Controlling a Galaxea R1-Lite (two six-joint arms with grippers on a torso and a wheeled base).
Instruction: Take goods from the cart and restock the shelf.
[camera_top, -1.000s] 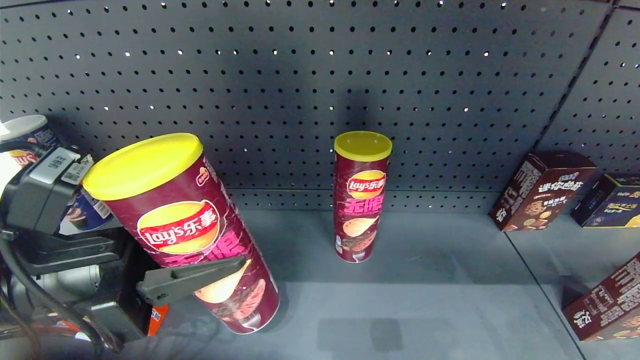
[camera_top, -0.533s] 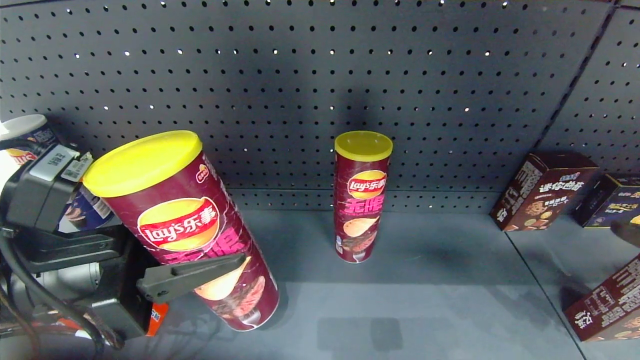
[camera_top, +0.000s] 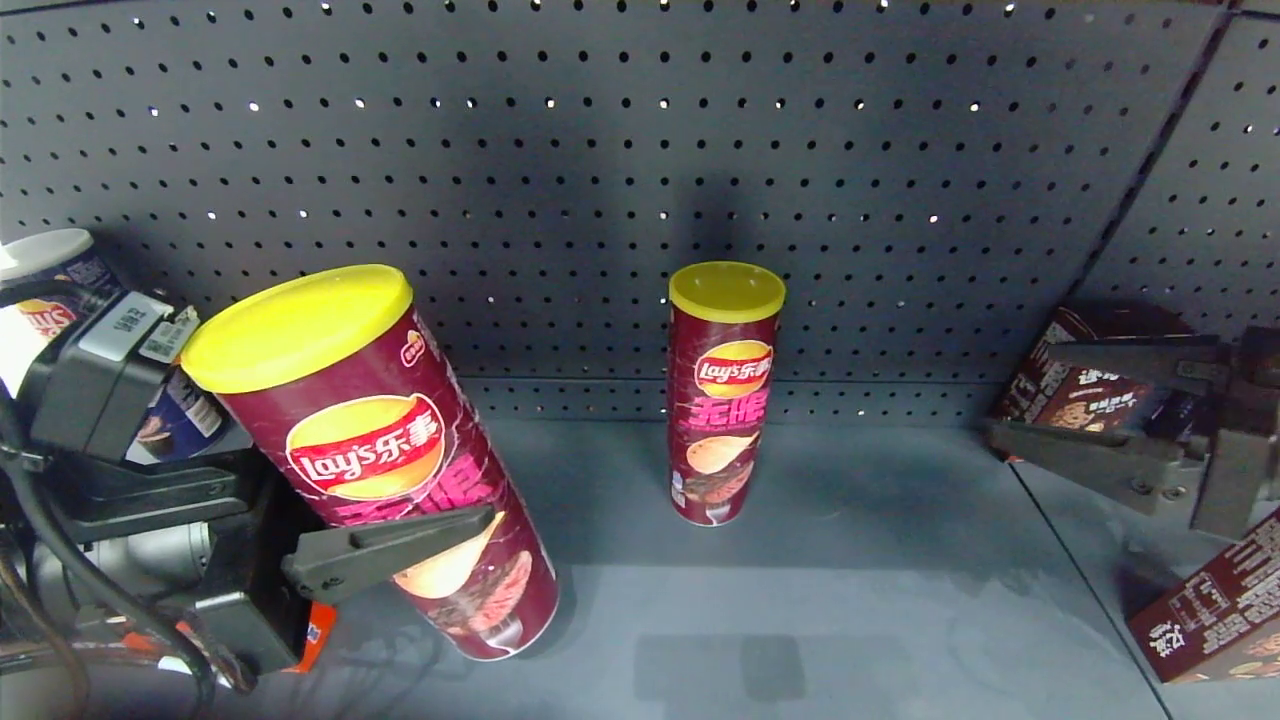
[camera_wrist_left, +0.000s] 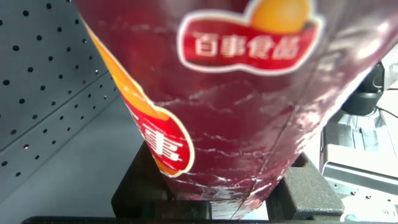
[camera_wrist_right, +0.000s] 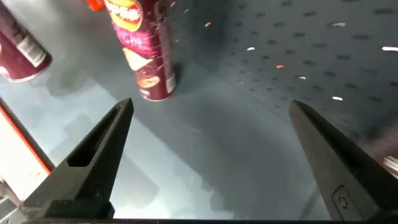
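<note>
Left of the standing can (camera_top: 726, 390), the left pincer (camera_top: 455, 530) pinches a tilted can (camera_top: 360, 440); right, across grey shelf (camera_top: 880, 600), the right pincer (camera_top: 1020, 392) is spread.

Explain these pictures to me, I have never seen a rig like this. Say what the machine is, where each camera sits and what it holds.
This is a two-armed robot stocking a store shelf. The wide picture comes from a camera on its head, looking down at the shelf. The other two come from cameras on its wrists, each looking along that arm's claw. The left gripper is clamped on a maroon chip can with a yellow lid, held tilted with its base low by the shelf. The left wrist view sees that can up close. The right gripper hangs open and empty at the shelf's right side. A second chip can stands upright near the pegboard back wall, and brown boxes sit at the right.
</note>
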